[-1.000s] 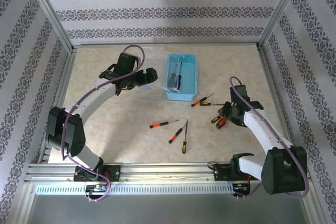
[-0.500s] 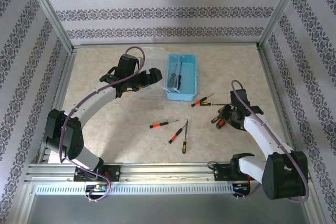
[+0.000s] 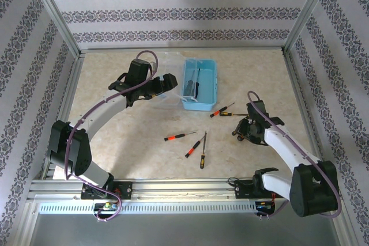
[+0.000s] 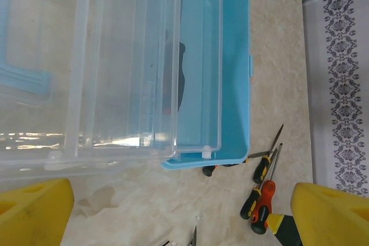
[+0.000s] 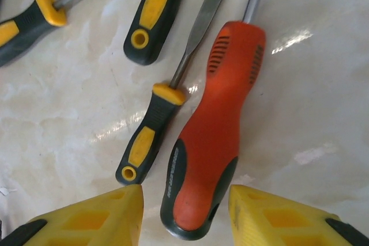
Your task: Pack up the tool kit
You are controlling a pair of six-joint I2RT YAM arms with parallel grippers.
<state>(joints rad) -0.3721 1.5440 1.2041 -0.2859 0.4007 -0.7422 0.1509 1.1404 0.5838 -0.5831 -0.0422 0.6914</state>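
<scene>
The blue tool box [image 3: 214, 87] stands open at the back centre with dark tools inside [image 4: 176, 79]. Its clear lid [image 4: 115, 67] is folded out to the left. My left gripper [image 3: 167, 84] hovers by that lid, jaws wide open and empty [image 4: 181, 211]. On the right, my right gripper [image 3: 241, 133] is low over a cluster of screwdrivers. Its yellow fingers straddle the butt of a big orange-handled screwdriver [image 5: 213, 125] with a gap on each side, so it is open [image 5: 184, 194]. Black-and-yellow screwdrivers [image 5: 147, 139] [image 5: 153, 15] lie just beside it.
Three more small screwdrivers [image 3: 180, 136] [image 3: 196, 145] [image 3: 203, 154] lie in the middle of the marble table, and another [image 3: 222, 109] sits near the box's front corner. Aluminium frame posts and patterned walls close in the sides and back.
My right gripper has slid a little left over the screwdriver cluster and its jaws have widened around the orange handle. The left arm shifted slightly toward the box, and is still moving.
</scene>
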